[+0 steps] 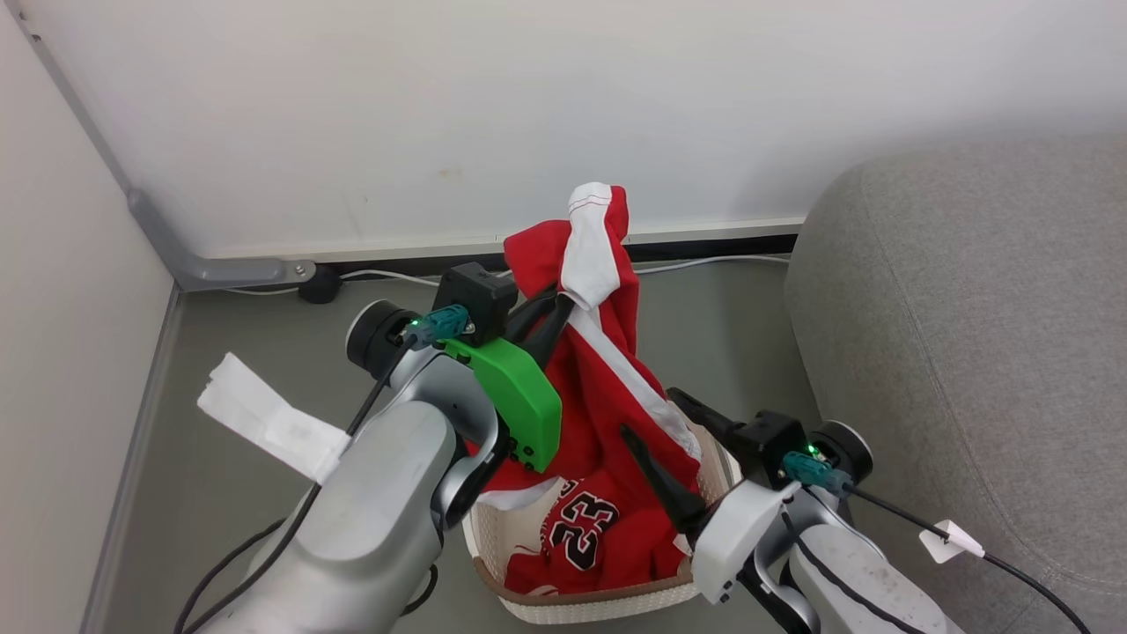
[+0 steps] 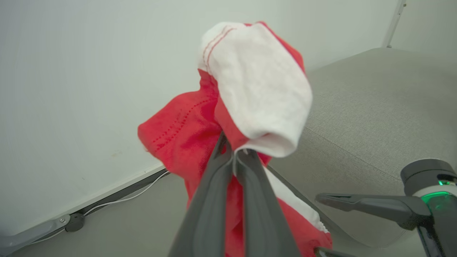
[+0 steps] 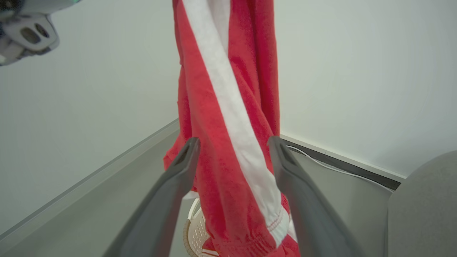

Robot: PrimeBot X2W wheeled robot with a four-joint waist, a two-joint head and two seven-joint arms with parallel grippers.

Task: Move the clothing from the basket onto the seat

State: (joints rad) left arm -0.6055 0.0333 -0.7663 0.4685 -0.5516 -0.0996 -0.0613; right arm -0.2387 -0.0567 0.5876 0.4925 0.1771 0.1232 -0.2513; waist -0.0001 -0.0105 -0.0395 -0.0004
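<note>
One piece of the clothing [image 1: 616, 374] hangs above the basket [image 1: 581, 606], pinched tight in my left gripper [image 1: 556, 310]; my right gripper [image 3: 234, 140] gapes around it, perhaps untouching. Next: carry it rightward onto the seat [image 1: 968, 308].

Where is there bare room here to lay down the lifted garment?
The grey sofa top, right of the basket, is bare. Bare floor lies between wall and basket. Crowded: the basket, a numbered garment inside, the left pincer gripping the hanging garment above it, the open right pincer around it.
</note>
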